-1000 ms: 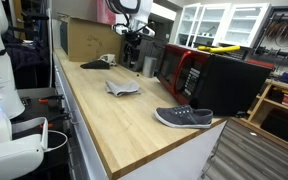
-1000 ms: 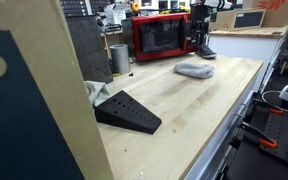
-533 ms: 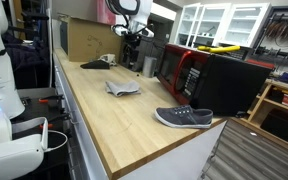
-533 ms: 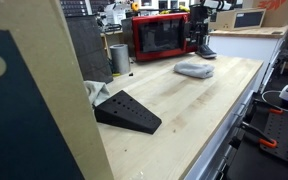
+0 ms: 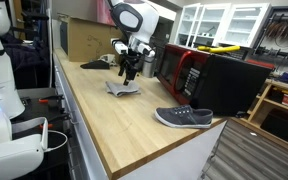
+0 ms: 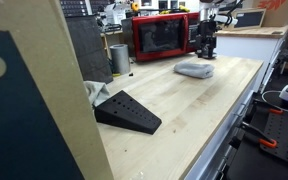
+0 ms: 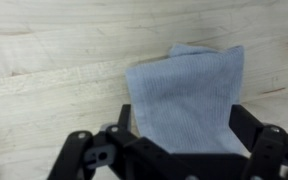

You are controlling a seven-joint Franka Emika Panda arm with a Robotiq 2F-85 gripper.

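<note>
A folded grey-blue cloth (image 5: pixel 123 89) lies on the wooden worktop (image 5: pixel 134 125) in both exterior views (image 6: pixel 193 69). My gripper (image 5: pixel 128 75) hangs just above it, fingers pointing down. In the wrist view the cloth (image 7: pixel 189 95) fills the space between my two spread fingers (image 7: pixel 184 135). The gripper is open and holds nothing.
A grey sneaker (image 5: pixel 183 117) lies near the worktop's front edge. A red microwave (image 5: pixel 189 72) stands along one side. A black wedge (image 6: pixel 127 110) and a metal cup (image 6: pixel 119 58) are on the worktop. A cardboard box (image 5: pixel 87 40) stands at the back.
My gripper has come away from the back of the worktop and down to just above the cloth. The cloth and sneaker have not moved.
</note>
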